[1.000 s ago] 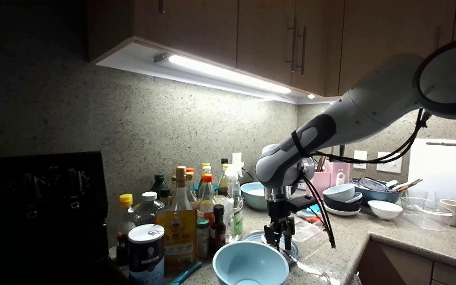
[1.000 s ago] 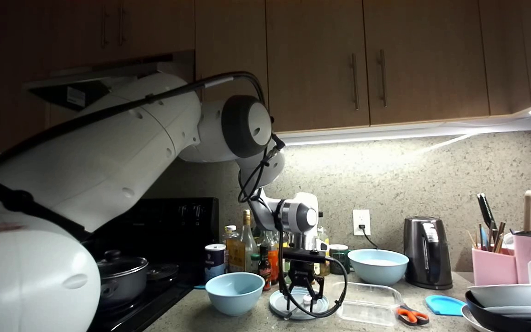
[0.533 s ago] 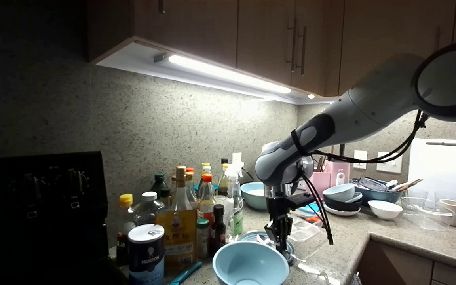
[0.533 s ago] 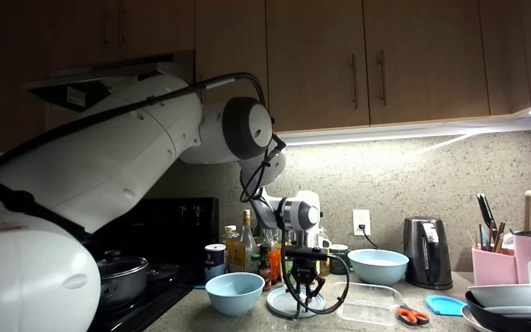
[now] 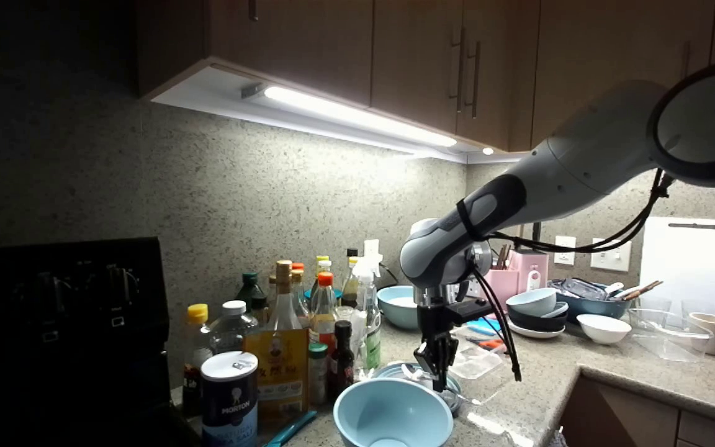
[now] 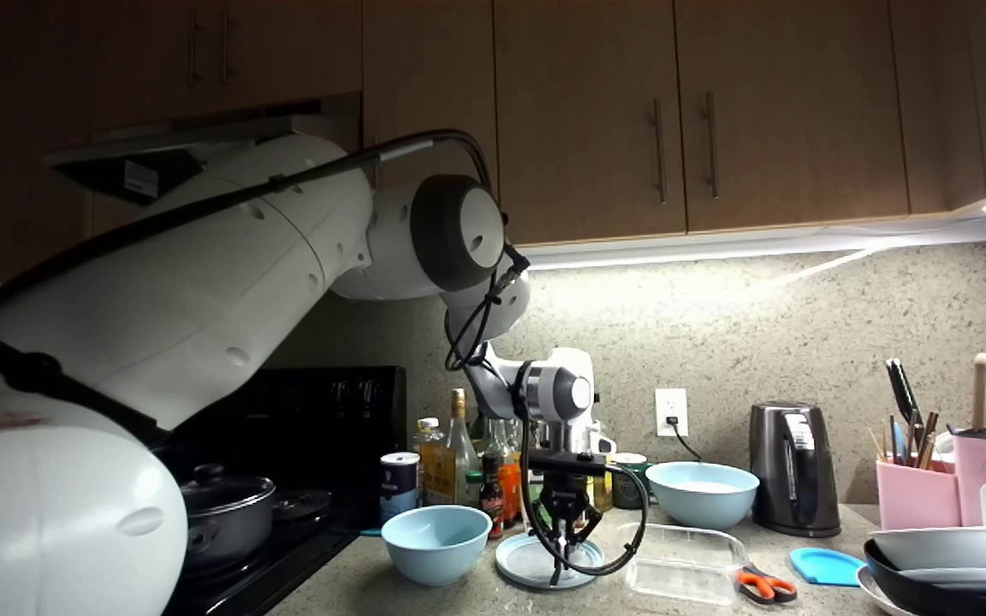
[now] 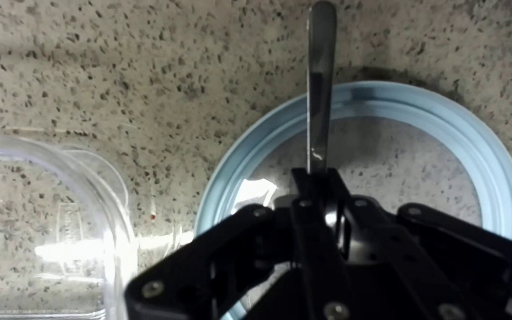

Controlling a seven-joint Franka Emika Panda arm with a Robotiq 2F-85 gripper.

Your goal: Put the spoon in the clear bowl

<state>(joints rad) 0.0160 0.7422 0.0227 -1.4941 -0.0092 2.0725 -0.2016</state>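
The gripper (image 7: 317, 178) hangs right over the clear dish (image 7: 500, 186), its jaws pinched on the spoon (image 7: 321, 80). The handle pokes out past the dish's blue rim (whether it touches, I can't tell from here). Just beside the dish sits a light-blue bowl (image 6: 435, 558); on the dish's opposite side, a see-through box (image 6: 688, 590).
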